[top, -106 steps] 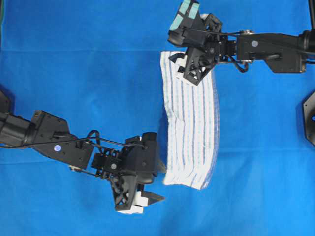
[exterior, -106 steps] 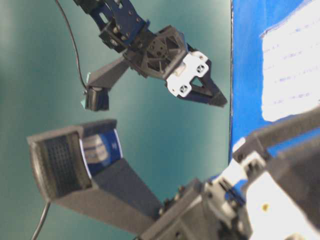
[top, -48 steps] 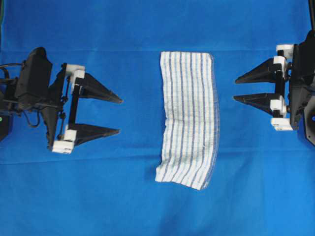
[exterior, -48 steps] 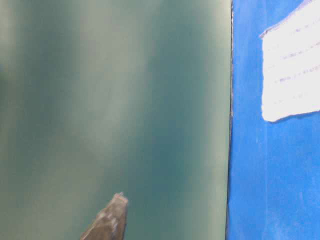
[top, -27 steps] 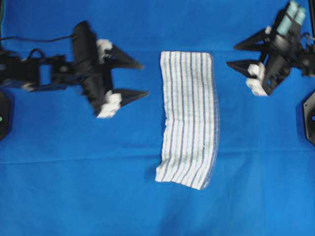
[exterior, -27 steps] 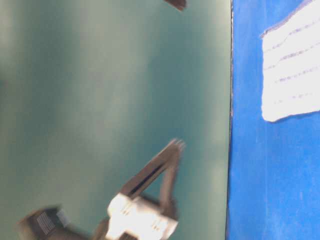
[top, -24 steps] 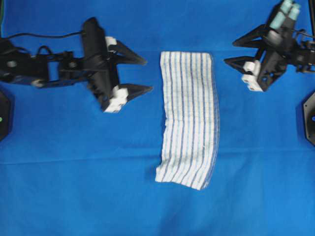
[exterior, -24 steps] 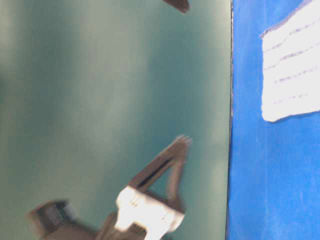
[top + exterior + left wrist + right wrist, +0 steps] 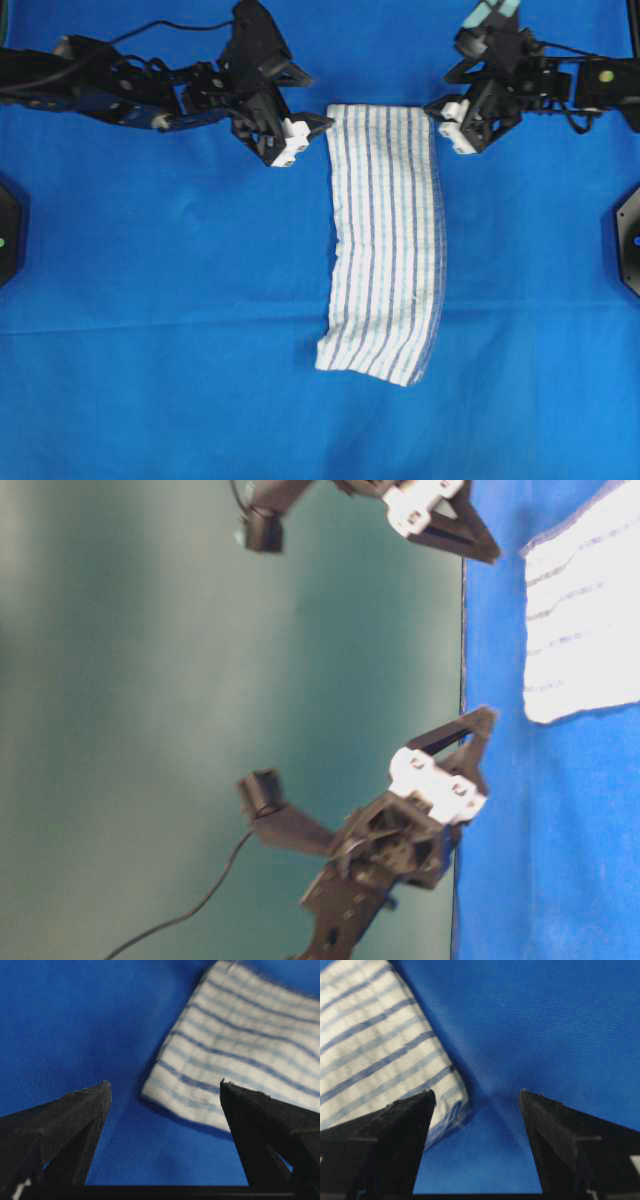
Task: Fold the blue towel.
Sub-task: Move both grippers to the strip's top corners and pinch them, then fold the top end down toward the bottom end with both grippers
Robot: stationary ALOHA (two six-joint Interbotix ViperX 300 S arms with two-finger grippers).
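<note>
Two black robot arms with angular, open-framed links. The left gripper [image 9: 316, 122] has tapered black fingers like long wedges, mounted on white blocks; in the table-level view one white block shows two small dark screws. The right gripper [image 9: 436, 106] is built the same, with a white block at its base and a pale teal piece [image 9: 489, 12] at its 12 o'clock edge. A thin black cable [image 9: 170, 28] loops along the left arm. A small pale round dot [image 9: 603, 75] marks the right arm. Close up, the fingertips [image 9: 92, 1097] look matte and rough.
</note>
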